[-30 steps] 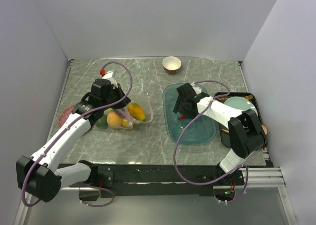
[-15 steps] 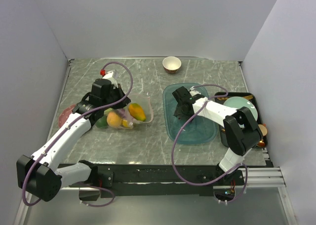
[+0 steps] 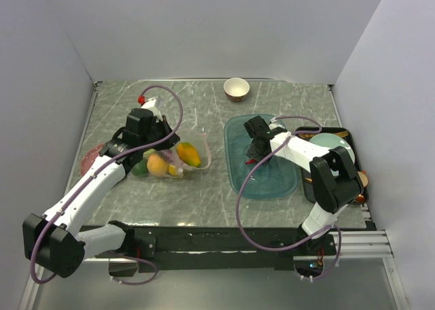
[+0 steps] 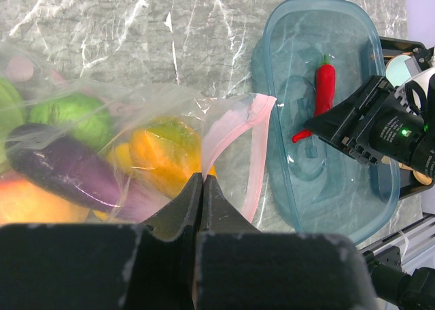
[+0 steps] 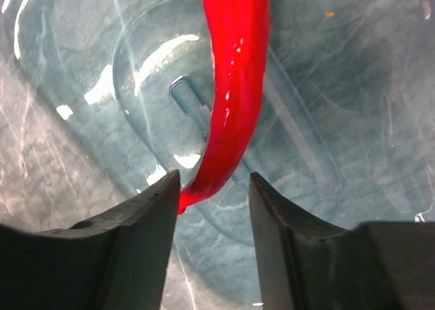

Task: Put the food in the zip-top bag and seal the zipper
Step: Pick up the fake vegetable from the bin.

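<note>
The clear zip-top bag (image 3: pixel 178 158) lies left of centre with several toy foods inside: oranges (image 4: pixel 166 150), green limes (image 4: pixel 71 116) and a purple eggplant (image 4: pixel 64 170). My left gripper (image 4: pixel 202 177) is shut on the bag's pink zipper strip (image 4: pixel 251 153), holding the mouth up. The red chili (image 5: pixel 234 72) lies in the teal tray (image 3: pixel 279 181); it also shows in the left wrist view (image 4: pixel 325 85). My right gripper (image 5: pixel 214 181) is open just above the tray, its jaws on either side of the chili's tip, which touches the left finger (image 5: pixel 149 221).
A cream-and-brown bowl (image 3: pixel 236 88) stands at the back centre. A black tray holding a pale round plate (image 3: pixel 333 145) sits at the right edge. A pinkish flat object (image 3: pixel 88 162) lies left of the bag, under my left arm.
My right gripper swung left over the teal tray, then came back right and down onto the chili. My left gripper and the bag have stayed put.
</note>
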Controlling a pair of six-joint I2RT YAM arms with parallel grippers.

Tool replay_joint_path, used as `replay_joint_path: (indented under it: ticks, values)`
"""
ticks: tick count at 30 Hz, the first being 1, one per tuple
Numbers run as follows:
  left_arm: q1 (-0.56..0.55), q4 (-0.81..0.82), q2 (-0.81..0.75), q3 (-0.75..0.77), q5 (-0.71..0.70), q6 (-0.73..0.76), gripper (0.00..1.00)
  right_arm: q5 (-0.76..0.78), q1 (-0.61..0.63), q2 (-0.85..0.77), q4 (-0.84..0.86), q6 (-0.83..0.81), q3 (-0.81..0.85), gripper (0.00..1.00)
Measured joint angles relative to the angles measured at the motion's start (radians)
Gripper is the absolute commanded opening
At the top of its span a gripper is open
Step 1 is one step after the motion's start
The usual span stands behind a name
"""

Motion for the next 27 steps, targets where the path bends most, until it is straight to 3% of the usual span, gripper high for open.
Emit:
replay_joint_path:
  ticks: [8,15,27]
  values:
    - [0.000,0.000,0.000,0.000,0.000,0.000,0.01,0.006,-0.013,0.000,0.001,-0.002,-0.006,0.40]
    - [0.000,0.000,0.000,-0.006,0.000,0.000,0.01,0.014,-0.019,-0.003,0.013,-0.008,-0.047,0.20]
    - [0.000,0.000,0.000,-0.009,0.001,0.000,0.01,0.026,-0.019,-0.095,0.013,-0.075,-0.117,0.09]
